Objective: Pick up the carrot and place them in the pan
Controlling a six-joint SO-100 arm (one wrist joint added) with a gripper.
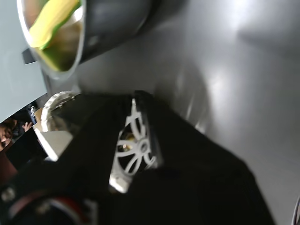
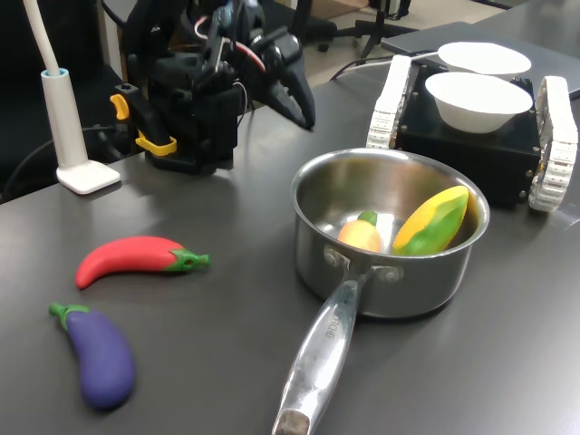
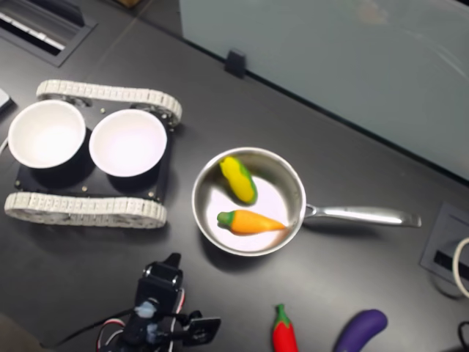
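Lying on the floor of the shiny round stainless-steel pan [image 3: 297, 192] is the small orange tapered toy carrot [image 3: 249, 221] with its green top, alongside a yellow-green toy corn cob [image 3: 239, 180]; in the second exterior view the two lie apart, the corn cob farther from the arm. In the first exterior view the carrot [image 2: 360, 235] shows just beside the leaning corn cob [image 2: 433, 221], and the pan's long straight metal handle points toward the camera.

The black robot arm is reaching out from its base, its gripper near the pan, at the first exterior view's upper left. Its dark gripper [image 2: 297, 93] hangs above the grey table [image 2: 227, 326], tips angled downward, holding nothing; the wrist view is blurred but the jaws are together.

A red toy chili pepper [image 2: 136, 258] and a purple toy eggplant [image 2: 98, 356] lie near each other on the table at the first exterior view's lower left. Two white bowls [image 3: 88, 139] sit side by side on a black tracked platform at the second exterior view's left.
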